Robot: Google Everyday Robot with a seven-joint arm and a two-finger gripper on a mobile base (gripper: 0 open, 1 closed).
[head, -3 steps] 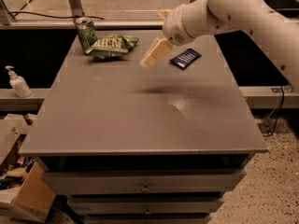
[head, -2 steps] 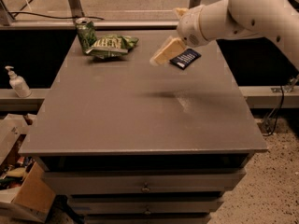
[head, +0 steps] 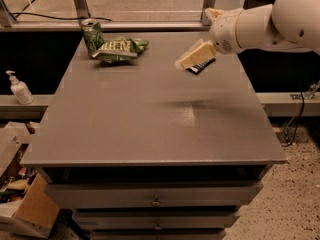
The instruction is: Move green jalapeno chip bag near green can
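The room was dim, with a speckled floor (head: 280, 204) on the right and a metal post (head: 80, 1) rising behind the work surface. That surface was a plain grey table (head: 150, 114), its top matte with a faint sheen near the middle, and drawers (head: 156, 201) with small knobs ran below its front edge. To the left, a white pump bottle (head: 19, 88) stood on a low ledge (head: 45, 108), and a cardboard box (head: 35, 209) sat on the floor beneath it. A dark cable (head: 295, 124) hung down at the right.

At the far left corner of the table the can (head: 92, 34) stood upright, dark green with pale markings too small to read. The bag (head: 120, 48) lay flat just beside it on the right, touching or nearly touching it; its white block lettering showed but could not be read for certain.

The white arm (head: 280, 19) reached in from the upper right. Its tan gripper (head: 189, 59) hung above the far right part of the table, well apart from the bag, over a small dark packet (head: 202, 67). The gripper was open.
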